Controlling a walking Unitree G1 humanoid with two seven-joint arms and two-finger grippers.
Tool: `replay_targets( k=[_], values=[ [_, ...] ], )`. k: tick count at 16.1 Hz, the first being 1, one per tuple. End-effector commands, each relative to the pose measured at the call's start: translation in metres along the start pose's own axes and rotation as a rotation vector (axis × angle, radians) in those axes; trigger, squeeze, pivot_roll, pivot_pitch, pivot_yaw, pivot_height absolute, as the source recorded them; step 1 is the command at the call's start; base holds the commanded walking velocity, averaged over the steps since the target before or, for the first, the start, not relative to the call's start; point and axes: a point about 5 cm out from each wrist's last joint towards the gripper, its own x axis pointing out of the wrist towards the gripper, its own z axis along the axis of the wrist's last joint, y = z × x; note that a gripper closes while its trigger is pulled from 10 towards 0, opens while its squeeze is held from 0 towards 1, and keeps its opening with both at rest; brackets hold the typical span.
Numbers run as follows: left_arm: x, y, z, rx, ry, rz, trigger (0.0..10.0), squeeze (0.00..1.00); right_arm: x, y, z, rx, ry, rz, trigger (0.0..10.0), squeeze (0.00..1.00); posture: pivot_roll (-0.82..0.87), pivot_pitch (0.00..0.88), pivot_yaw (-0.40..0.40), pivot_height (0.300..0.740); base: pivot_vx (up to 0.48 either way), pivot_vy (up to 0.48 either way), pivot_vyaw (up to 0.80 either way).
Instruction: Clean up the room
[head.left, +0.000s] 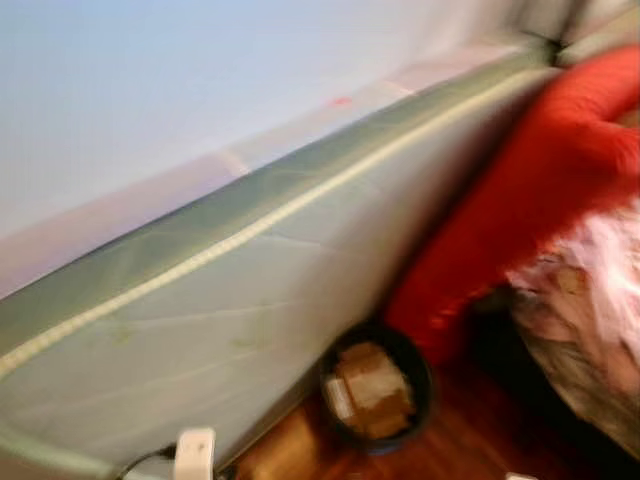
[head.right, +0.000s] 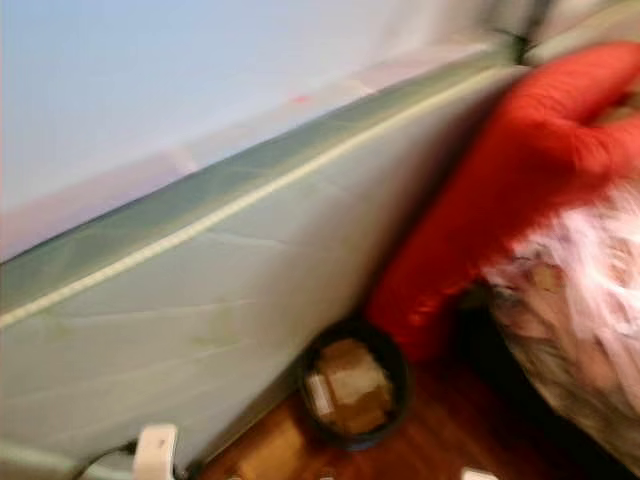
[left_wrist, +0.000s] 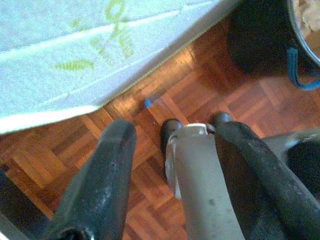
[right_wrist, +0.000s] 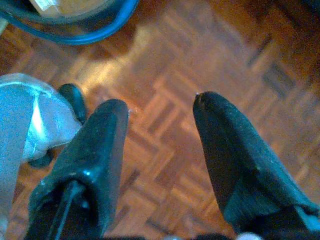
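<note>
A dark round bin (head.left: 377, 387) holding cardboard and paper scraps stands on the parquet floor beside a pale green mattress (head.left: 250, 290) set on its edge. My left gripper (left_wrist: 175, 129) hangs open above the floor near the mattress edge (left_wrist: 75, 50), with the bin's blue handle (left_wrist: 300, 75) to one side. Low over bare parquet, my right gripper (right_wrist: 161, 102) is open too, close to the bin's blue rim (right_wrist: 95, 35). Neither gripper holds anything. The head views are blurred.
A big red cushion (head.left: 530, 190) leans over the bin, against the mattress. Pink and white patterned fabric (head.left: 590, 300) lies at the right. A white part of my left gripper, with a cable (head.left: 193, 452), shows in front of the mattress. My own silver leg (left_wrist: 200, 185) shows between the left fingers.
</note>
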Motion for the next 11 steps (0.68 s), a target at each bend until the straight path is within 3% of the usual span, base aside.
replay_targets(
  k=[1, 6, 9, 11],
  values=[
    [-0.0036, 0.0381, -0.0038, 0.113, 0.133, 0.092, 10.0, 0.0, 0.0248, 0.0359, 0.0741, 0.029, -0.035, 0.063, 10.0, 0.0, -0.03, 0.0, 0.0, 0.74, 0.0, 0.0, -0.79],
    [-0.0033, 0.038, -0.0025, 0.109, 0.124, 0.094, 10.0, 0.0, 0.0249, 0.0362, 0.0746, 0.033, -0.034, 0.064, 10.0, 0.0, -0.03, 0.0, 0.0, 0.74, 0.0, 0.0, -0.79],
    [-0.0032, 0.0384, -0.0014, 0.123, 0.119, 0.096, 10.0, 0.0, 0.0249, 0.0367, 0.0758, 0.047, -0.05, 0.065, 10.0, 0.0, -0.03, 0.0, 0.001, 0.74, 0.0, 0.0, 0.0],
    [-0.0034, 0.0388, -0.0011, 0.078, 0.101, 0.113, 10.0, 0.0, 0.0248, 0.0375, 0.077, 0.085, -0.074, 0.071, 10.0, 0.0, -0.03, 0.0, 0.001, 0.74, 0.0, -0.298, 0.0]
  ],
)
